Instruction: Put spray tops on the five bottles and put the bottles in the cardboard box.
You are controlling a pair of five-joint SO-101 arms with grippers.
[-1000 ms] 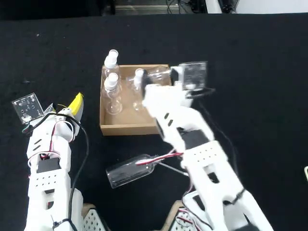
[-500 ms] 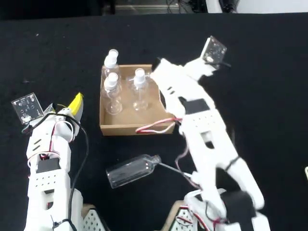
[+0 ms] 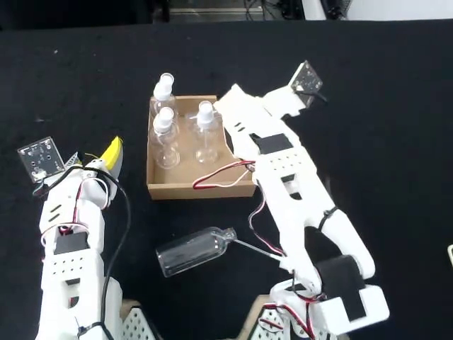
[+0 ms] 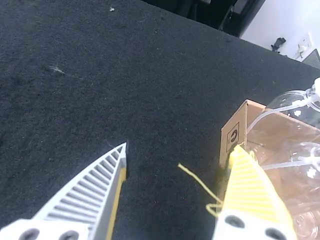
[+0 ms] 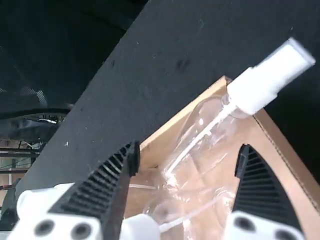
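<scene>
- Your right gripper point(image 5: 189, 149) hangs over the right part of the cardboard box point(image 3: 177, 187), upper centre-left in the high view. Its jaws are spread wide with nothing between them.
- Three capped bottles point(image 3: 205, 138) stand in the box's left and middle. The arm covers the right side, so don't trust a count of what is under it.
- Raise that gripper straight up before you swing it. A sideways move at this height would probably knock into the bottle lying just beneath it.
- The next piece of work looks like the lying bottle point(image 3: 192, 251), on its side on the table point(image 3: 382, 106) at lower centre. It is below the box, and its neck seems bare.
- Grip it across the body near the shoulder, since clear round plastic tends to roll and slip.
- Your left gripper point(image 4: 179, 149) sits at mid-left beside the box's left wall, jaws apart and empty. It would have to move to steady the bottle while you fit a top.
</scene>
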